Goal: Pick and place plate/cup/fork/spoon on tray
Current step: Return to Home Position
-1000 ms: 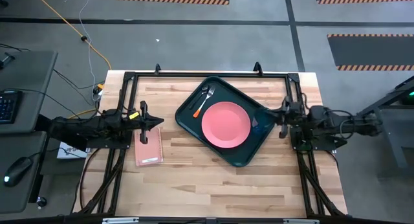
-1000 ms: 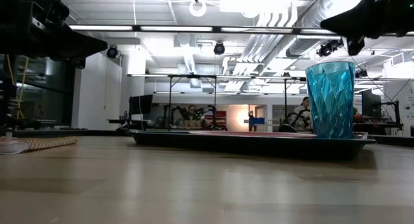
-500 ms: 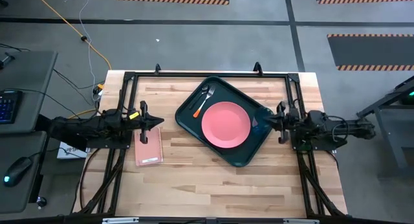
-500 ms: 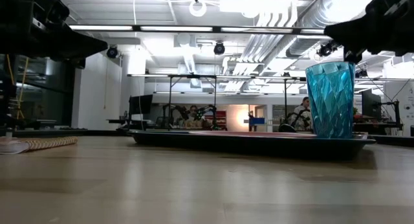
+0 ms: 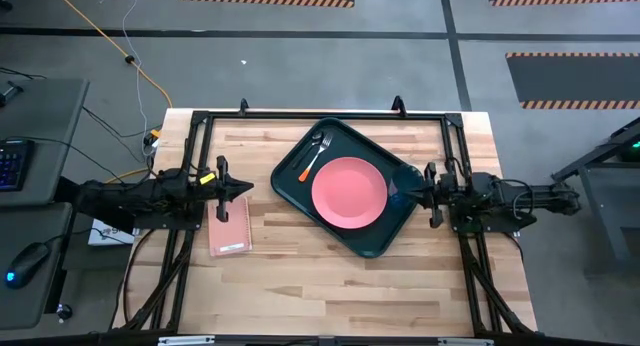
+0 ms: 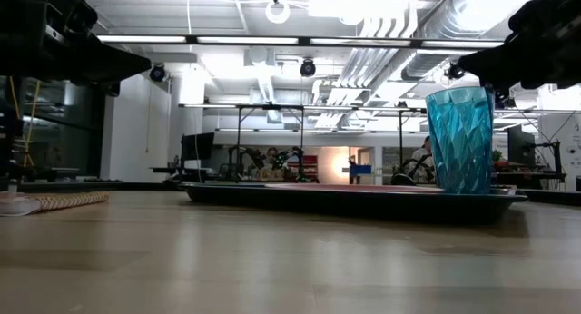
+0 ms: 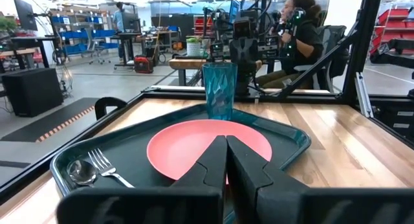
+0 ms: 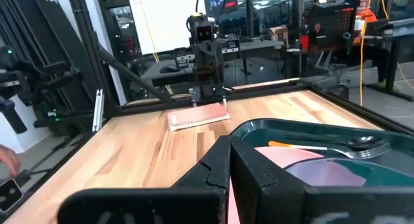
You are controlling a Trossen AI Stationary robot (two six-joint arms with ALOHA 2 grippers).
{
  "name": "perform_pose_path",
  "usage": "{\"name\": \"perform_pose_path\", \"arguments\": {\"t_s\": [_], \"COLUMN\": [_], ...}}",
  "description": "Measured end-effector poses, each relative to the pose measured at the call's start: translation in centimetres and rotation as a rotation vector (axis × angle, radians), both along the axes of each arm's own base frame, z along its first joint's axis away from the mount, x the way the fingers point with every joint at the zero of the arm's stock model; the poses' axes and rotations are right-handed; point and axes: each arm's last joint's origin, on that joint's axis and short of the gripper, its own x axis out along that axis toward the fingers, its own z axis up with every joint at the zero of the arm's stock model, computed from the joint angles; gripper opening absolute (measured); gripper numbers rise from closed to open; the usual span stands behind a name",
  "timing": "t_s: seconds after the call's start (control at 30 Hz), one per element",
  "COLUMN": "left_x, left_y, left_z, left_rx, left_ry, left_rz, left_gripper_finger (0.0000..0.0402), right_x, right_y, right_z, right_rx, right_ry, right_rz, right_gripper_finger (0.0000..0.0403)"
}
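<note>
Teal cup (image 6: 461,140) stands upright at the tray's (image 5: 365,238) corner; the clenched, empty right gripper (image 8: 228,141) has edged nearer the tray, and the left gripper (image 7: 226,140) is likewise clenched.

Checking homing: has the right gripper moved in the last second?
Yes. In the low view the right gripper has sunk toward the rim of the cup, which stays on the tray.

Near edge of plate (image 7: 194,146) hidden behind left gripper (image 7: 226,145), fork (image 7: 103,164) handle likewise — spoon (image 5: 317,140) visible from above.
</note>
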Motion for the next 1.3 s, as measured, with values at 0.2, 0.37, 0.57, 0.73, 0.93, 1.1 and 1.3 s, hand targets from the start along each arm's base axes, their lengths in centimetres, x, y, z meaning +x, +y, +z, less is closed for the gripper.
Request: {"name": "perform_pose_path", "arguments": {"t_s": [0.2, 0.37, 0.57, 0.73, 0.93, 1.1, 1.3], "left_x": [0.00, 0.00, 0.00, 0.00, 0.00, 0.00, 0.00], "left_y": [0.00, 0.00, 0.00, 0.00, 0.00, 0.00, 0.00], "left_z": [0.00, 0.00, 0.00, 0.00, 0.00, 0.00, 0.00], "left_rx": [0.000, 0.000, 0.000, 0.000, 0.000, 0.000, 0.000], "left_ry": [0.000, 0.000, 0.000, 0.000, 0.000, 0.000, 0.000], "left_rz": [0.000, 0.000, 0.000, 0.000, 0.000, 0.000, 0.000], "left_gripper_finger": [0.0000, 0.0000, 0.0000, 0.0000, 0.0000, 0.0000, 0.0000], "right_x": [-0.01, 0.00, 0.00, 0.00, 0.00, 0.00, 0.00], "right_y": [0.04, 0.04, 0.04, 0.04, 0.04, 0.04, 0.04], "right_z": [0.00, -0.02, -0.02, -0.03, -0.03, -0.03, -0.04], "right_rx": [-0.056, -0.049, -0.049, -0.049, -0.049, -0.049, -0.049], "right_ry": [0.001, 0.002, 0.002, 0.002, 0.002, 0.002, 0.003], "right_rz": [0.011, 0.013, 0.012, 0.012, 0.012, 0.012, 0.012], "right_gripper_finger": [0.0000, 0.0000, 0.0000, 0.0000, 0.0000, 0.0000, 0.0000]}}
